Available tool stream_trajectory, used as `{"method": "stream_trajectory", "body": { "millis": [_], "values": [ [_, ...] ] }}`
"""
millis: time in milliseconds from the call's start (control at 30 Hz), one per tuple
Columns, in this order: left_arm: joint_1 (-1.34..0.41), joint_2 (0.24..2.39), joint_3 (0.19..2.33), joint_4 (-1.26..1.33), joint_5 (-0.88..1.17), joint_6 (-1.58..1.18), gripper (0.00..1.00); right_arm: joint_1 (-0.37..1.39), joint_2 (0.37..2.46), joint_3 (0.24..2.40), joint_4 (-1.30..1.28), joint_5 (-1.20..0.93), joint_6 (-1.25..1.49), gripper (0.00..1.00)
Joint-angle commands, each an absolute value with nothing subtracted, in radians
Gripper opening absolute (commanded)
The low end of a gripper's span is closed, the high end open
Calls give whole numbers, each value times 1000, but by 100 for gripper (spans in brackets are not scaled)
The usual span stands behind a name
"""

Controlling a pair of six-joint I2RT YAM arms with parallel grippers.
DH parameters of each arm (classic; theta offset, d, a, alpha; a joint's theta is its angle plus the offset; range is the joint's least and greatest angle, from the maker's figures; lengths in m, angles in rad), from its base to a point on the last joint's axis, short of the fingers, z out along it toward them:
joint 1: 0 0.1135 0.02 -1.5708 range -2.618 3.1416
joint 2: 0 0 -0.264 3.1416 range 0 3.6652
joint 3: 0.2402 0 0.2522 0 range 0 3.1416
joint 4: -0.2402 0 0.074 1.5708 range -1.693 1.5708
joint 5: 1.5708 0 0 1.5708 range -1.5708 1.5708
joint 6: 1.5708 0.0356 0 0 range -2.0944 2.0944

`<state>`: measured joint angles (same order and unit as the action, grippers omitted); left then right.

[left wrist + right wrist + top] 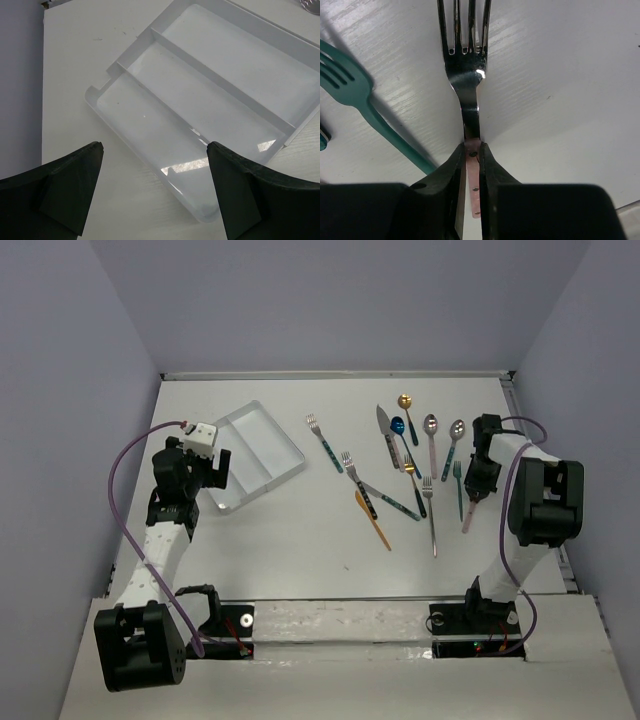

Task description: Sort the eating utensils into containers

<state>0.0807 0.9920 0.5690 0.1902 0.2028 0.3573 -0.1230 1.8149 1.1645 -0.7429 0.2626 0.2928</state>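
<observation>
Zero utensils filed so far. Left gripper (155, 149): jaws wide apart, holding nothing, poised at one end of the tray. Tray (256, 454): clear, three long compartments, all bare, left of centre. Eating utensils (400, 460): scattered loose on the table, right of the tray. Right gripper (472, 150): clamped on the pink handle of a silver fork (466, 75), beside a teal fork (350, 87). You have the whole lot left to sort. Surface: white table (300, 555). Room: pale grey walls (60, 390).

The left arm (160, 545) reaches along the bench's left side, its end effector (155, 150) spread wide and pointing mostly sideways. The right arm (515, 540) bends near the right edge, its end effector (472, 149) pinched on a fork (466, 85) by the handle.
</observation>
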Motion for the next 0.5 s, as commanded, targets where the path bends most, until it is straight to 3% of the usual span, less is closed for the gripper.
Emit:
{"method": "stream_trajectory", "body": {
  "millis": [0, 133, 267, 367, 467],
  "values": [
    [87, 985, 568, 241, 186, 362, 99, -127, 1832, 1157, -730, 350, 299, 0],
    [95, 988, 554, 262, 175, 354, 99, -118, 1755, 1213, -759, 394, 295, 0],
    [123, 992, 548, 285, 141, 331, 99, 18, 1658, 1376, -788, 455, 275, 0],
    [159, 989, 546, 290, 129, 313, 99, 228, 1660, 1645, -784, 494, 235, 0],
    [198, 986, 538, 301, 120, 299, 99, 437, 1768, 1839, -733, 401, 148, 0]
  ]
}}
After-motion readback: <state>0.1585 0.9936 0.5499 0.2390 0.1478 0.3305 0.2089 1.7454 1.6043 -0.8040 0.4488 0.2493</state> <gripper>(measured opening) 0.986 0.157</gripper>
